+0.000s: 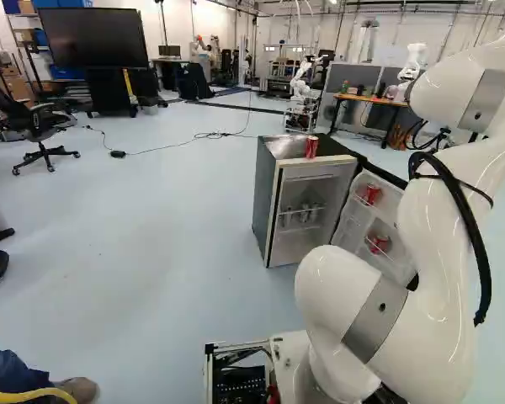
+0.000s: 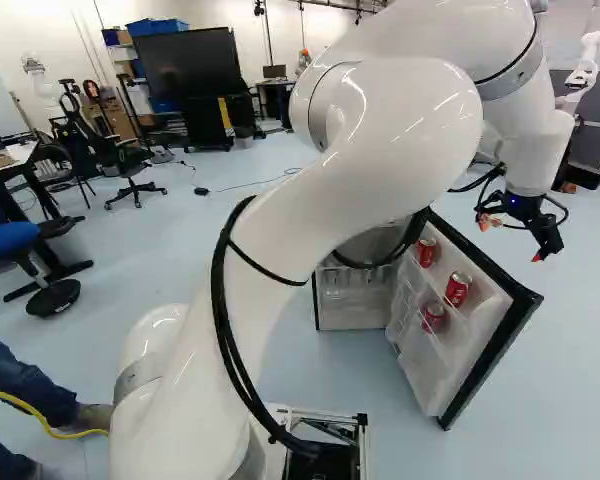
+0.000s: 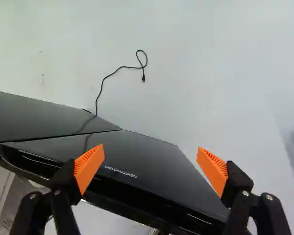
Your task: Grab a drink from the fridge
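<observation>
Note three red cans in the open fridge door, upright, long axes near vertical; see another red can, also upright, atop the fridge. Read wide and ungrasping at the gripper. In the wrist view, see the door's dark panel ahead, with black cable on the floor beyond.
</observation>
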Controlling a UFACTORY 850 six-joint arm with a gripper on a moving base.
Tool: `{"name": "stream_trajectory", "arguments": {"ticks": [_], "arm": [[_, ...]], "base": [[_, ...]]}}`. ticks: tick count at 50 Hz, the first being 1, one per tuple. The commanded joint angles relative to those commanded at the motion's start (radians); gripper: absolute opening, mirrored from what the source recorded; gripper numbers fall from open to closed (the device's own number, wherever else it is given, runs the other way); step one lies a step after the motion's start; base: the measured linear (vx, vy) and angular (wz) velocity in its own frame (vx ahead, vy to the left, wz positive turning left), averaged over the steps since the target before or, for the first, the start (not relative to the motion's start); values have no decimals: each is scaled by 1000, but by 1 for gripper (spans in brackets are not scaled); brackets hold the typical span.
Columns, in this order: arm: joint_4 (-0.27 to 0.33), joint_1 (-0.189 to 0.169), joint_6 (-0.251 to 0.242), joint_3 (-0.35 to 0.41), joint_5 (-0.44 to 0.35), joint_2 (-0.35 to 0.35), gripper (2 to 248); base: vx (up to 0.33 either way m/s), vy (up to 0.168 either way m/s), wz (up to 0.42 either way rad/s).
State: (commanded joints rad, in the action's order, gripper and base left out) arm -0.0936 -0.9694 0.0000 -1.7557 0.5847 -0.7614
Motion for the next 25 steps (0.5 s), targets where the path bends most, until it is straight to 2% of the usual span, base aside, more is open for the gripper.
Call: {"name": "stream_trajectory", "arguments": {"ticks": [25], "arm": [[0, -1, 0, 105, 4, 71, 247]], "base": [[0, 0, 0]]}}
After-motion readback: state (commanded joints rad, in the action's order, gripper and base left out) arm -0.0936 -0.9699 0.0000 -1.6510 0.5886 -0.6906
